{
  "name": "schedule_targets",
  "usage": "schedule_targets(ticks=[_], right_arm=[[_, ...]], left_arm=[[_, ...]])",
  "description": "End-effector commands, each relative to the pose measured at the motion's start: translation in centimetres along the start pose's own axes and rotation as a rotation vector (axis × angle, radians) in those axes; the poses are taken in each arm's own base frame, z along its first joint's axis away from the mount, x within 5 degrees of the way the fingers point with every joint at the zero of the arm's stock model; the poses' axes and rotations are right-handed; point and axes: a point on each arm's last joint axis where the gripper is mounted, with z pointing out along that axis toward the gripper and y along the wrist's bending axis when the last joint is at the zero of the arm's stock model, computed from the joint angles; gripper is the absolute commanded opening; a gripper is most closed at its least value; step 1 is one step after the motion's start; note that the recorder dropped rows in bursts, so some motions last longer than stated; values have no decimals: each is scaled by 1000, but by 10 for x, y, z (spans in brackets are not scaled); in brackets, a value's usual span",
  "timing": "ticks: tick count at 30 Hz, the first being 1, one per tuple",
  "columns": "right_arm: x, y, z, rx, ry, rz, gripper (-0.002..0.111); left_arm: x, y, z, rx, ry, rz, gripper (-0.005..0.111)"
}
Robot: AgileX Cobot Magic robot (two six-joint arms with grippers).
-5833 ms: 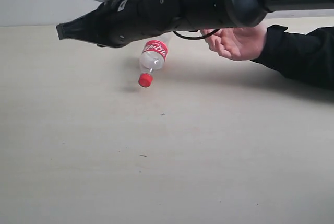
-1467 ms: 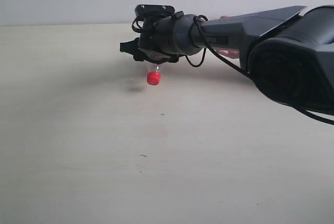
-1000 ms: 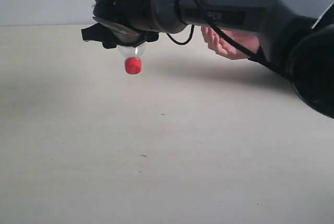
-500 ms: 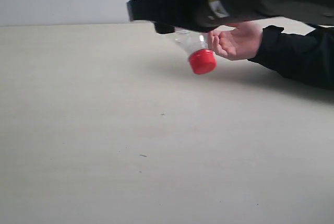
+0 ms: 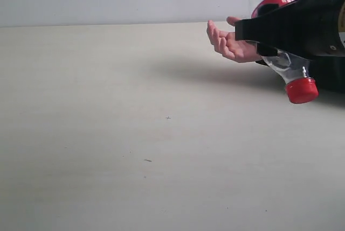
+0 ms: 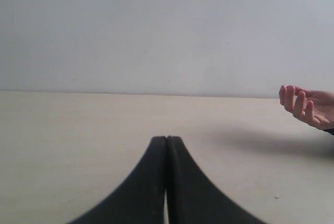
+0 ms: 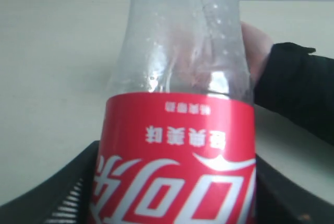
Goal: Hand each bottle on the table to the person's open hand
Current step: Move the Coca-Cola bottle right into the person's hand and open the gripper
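Right wrist view: my right gripper (image 5: 269, 32) clamps the bottle (image 7: 177, 151), offering it to the open hand (image 5: 232, 45) near the table (image 5: 108, 161)'s far edge; my left gripper (image 6: 167, 182) is closed, empty.

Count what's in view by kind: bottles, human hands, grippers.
bottle, clear with red label and cap, held in the right gripper: 1
hand, open: 1
grippers, the right gripper plus the left gripper, which is shut on nothing: 2
Total: 4
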Motion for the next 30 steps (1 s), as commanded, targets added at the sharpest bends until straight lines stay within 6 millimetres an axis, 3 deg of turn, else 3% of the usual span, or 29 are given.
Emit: schedule_targets(ticks=[1, 7, 20, 30], right_arm=[[3, -9, 12, 4, 38, -7, 0], [2, -11, 34, -19, 41, 2, 0], [23, -42, 129, -36, 129, 72, 0], [-5, -41, 158, 7, 109, 79, 0]], left_arm=[[0, 0, 0, 2, -8, -7, 0], [0, 0, 0, 2, -8, -7, 0], [0, 0, 0, 2, -8, -7, 0], [0, 0, 0, 2, -8, -7, 0]])
